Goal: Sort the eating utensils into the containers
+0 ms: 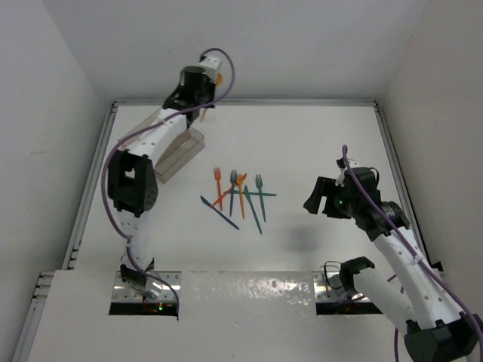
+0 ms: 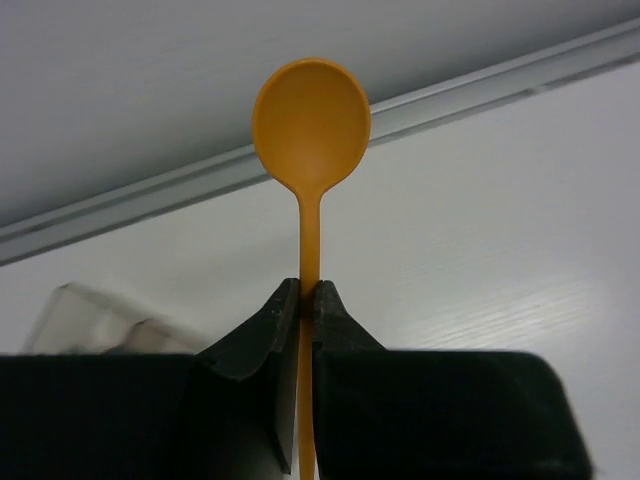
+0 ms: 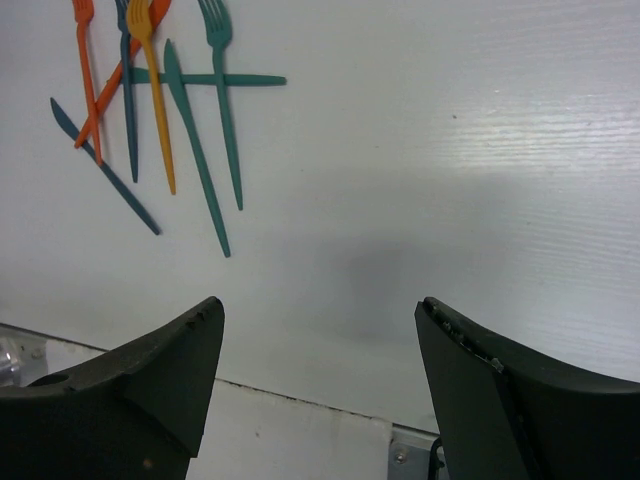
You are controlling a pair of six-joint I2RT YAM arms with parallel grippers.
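My left gripper (image 1: 200,104) is raised over the far end of the clear tray (image 1: 181,154) and is shut on an orange spoon (image 2: 310,130). The spoon's handle is pinched between the fingertips (image 2: 285,310) and its bowl points away. A corner of the tray (image 2: 90,310) shows at lower left. Several utensils lie in a loose pile at mid-table: orange forks (image 1: 217,181), a teal fork (image 1: 259,185), a teal knife (image 1: 253,211) and a dark blue knife (image 1: 220,213). My right gripper (image 1: 321,197) is open and empty, right of the pile. The pile also shows in the right wrist view (image 3: 160,110).
Walls enclose the table on three sides, with a metal rail (image 2: 480,90) along the far edge. Metal plates (image 1: 143,290) sit at the near edge by the arm bases.
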